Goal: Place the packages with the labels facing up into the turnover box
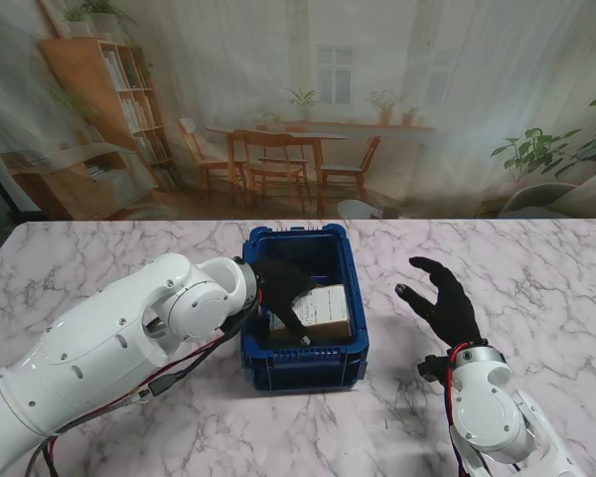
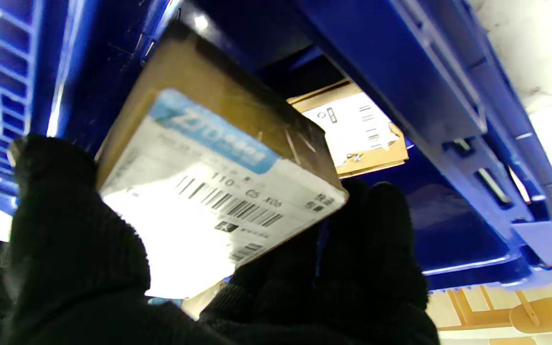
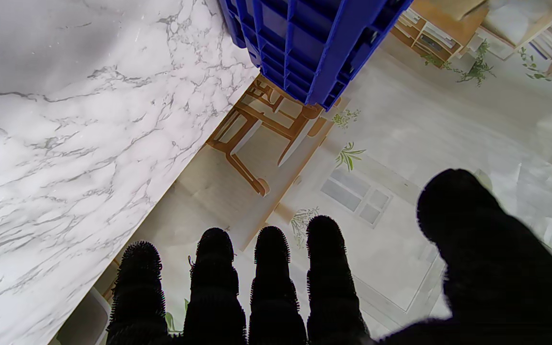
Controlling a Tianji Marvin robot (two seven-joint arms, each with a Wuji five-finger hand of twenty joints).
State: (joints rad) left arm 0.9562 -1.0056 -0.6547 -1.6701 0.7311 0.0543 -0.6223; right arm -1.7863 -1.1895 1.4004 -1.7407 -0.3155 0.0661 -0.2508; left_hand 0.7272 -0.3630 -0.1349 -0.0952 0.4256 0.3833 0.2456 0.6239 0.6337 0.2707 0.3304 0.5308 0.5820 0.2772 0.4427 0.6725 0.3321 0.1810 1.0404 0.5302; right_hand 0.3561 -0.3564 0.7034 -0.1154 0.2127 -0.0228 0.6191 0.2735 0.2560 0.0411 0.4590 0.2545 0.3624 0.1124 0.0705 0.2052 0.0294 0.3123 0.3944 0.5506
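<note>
The blue turnover box (image 1: 305,363) stands mid-table. My left hand (image 1: 283,288) reaches down inside it. In the left wrist view that hand (image 2: 79,249) is open around a brown package (image 2: 209,177), thumb by one edge and fingers on the other, and its white barcode label faces the palm. A second package (image 2: 352,129) lies on the box floor, label showing. From the stand, a tan package with a white label (image 1: 325,310) shows beside the fingers. My right hand (image 1: 442,298) hovers open to the right of the box, holding nothing.
The marble table (image 1: 109,258) spreads wide on both sides of the box. In the right wrist view, the fingers (image 3: 271,268) point past the table's far edge, with the box's ribbed outer wall (image 3: 304,38) off to one side. A printed room backdrop stands behind the table.
</note>
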